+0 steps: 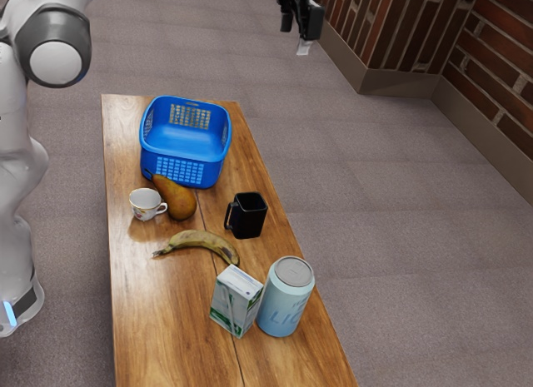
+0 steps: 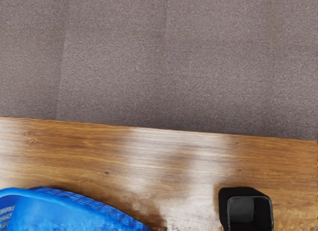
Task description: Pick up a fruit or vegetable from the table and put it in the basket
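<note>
My black two-finger gripper (image 1: pixel 297 34) is open; brown pear (image 1: pixel 177 199) beside blue plastic basket (image 1: pixel 181 156), curved yellow banana (image 1: pixel 200 239) on wooden table (image 1: pixel 150 320).

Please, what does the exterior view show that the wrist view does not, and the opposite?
Exterior view: brown pear, yellow banana, white patterned cup, white-green carton, light-blue can, red brick wall, white arm, black gripper.
Wrist view: the bottom inside the square black mug.
Both views: that mug, the blue plastic basket, the wooden table, the grey carpet.

Soft, fairly bright light — whitish glare across the wooden tabletop (image 2: pixel 213 151), fainter sheen inside the blue basket (image 1: pixel 185 141).
</note>
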### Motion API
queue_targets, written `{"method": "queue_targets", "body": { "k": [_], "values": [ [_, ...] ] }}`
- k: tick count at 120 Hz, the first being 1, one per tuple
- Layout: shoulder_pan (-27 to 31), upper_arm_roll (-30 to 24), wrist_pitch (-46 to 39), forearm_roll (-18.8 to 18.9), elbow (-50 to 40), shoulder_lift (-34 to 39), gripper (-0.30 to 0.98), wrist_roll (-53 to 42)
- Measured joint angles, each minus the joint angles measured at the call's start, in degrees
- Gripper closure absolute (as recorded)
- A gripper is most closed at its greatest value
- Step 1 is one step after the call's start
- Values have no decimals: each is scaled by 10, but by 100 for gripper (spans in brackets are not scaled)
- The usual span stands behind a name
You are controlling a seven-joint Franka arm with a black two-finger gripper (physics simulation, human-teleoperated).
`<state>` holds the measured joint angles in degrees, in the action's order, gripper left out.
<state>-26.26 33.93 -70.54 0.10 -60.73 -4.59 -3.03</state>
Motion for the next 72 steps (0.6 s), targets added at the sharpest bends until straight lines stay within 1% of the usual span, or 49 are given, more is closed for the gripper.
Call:
{"method": "queue_targets", "body": {
  "k": [17,33,39,47,63,72],
  "values": [
    [8,-15,17,-12,-3,-2,2,-5],
    [12,-19,15,-44,-23,-83,2,-11],
    [10,-18,-2,-56,-59,-100,2,-16],
    [-2,-15,-34,-67,-114,-105,2,-22],
    [-33,-8,-121,-78,-258,-76,2,-31],
    [-83,39,-178,-81,-338,-57,2,-36]
  ]
}}
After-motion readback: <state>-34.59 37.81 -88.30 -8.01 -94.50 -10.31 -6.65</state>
